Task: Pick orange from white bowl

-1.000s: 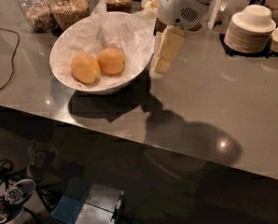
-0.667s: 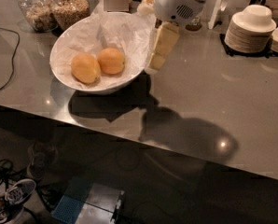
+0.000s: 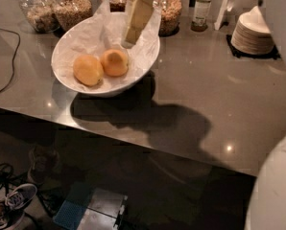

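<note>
The white bowl [image 3: 71, 42] stands on the grey table at the left, lined with crumpled white paper. Two round fruits lie in it side by side. The deeper-coloured orange [image 3: 115, 62] is the right one. The paler, yellower fruit [image 3: 88, 70] lies to its left and touches it. My cream-coloured gripper [image 3: 129, 40] reaches down from the top of the view over the bowl's back right part. Its tip is just above and behind the orange, apart from it, and holds nothing that I can see.
Glass jars of grains [image 3: 73, 8] and a bottle [image 3: 201, 11] stand behind the bowl. A stack of small white dishes [image 3: 253, 30] sits at the back right. The table's front edge [image 3: 148, 140] runs below the bowl. Cables [image 3: 4, 176] lie on the floor.
The gripper has moved left, from beside the bowl's right rim to over the bowl near the orange. The fruits have not moved in the bowl.
</note>
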### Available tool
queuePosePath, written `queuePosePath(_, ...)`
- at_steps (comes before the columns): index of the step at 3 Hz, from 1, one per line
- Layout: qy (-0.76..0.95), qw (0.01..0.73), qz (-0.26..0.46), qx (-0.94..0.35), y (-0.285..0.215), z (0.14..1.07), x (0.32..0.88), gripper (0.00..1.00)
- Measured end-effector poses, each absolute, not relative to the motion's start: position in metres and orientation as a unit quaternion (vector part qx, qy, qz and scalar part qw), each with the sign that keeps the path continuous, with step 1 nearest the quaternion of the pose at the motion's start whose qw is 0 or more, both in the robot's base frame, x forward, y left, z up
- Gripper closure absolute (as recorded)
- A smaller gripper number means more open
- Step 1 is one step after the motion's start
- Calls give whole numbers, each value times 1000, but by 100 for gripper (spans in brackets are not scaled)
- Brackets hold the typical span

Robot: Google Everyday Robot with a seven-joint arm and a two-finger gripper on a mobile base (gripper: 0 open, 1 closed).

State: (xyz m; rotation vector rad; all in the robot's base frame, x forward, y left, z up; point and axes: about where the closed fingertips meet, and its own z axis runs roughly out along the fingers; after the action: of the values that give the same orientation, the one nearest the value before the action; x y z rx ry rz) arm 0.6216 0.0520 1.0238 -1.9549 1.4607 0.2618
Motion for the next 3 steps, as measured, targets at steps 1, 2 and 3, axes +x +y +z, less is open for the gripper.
queuePosePath(1,547,328,115,-762,81,1021,636,0)
queuePosePath(2,552,302,132,-766,91,999,645,0)
queuePosePath(3,569,279,141,-761,88,974,653,0)
